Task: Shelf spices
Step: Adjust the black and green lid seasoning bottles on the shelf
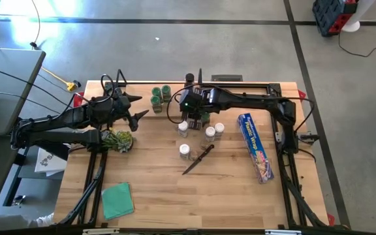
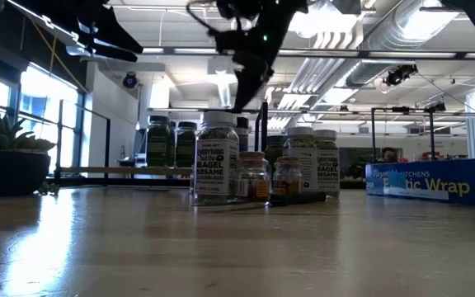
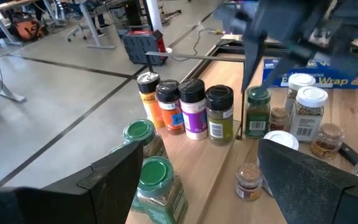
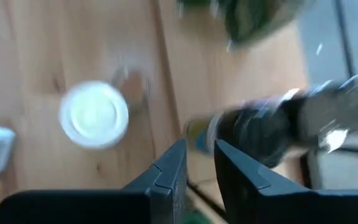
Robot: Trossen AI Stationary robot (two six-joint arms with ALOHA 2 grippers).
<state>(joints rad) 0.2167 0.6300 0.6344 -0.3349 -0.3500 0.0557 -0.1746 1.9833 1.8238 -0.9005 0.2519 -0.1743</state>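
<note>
Tabletop's busy: right gripper, jaws nearly shut and empty, hovers over shelf jars; left gripper waits wide.

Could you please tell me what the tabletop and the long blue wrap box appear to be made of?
The tabletop looks like pale wood with a smooth finish: plank seams and grain show. The blue wrap box seems printed cardboard, judging by its sharp edges and lettering.

Left dark gripper hovers high, fingers spread wide, arm reaching in from the left side. Right dark gripper points down, fingers nearly together, empty.
</note>
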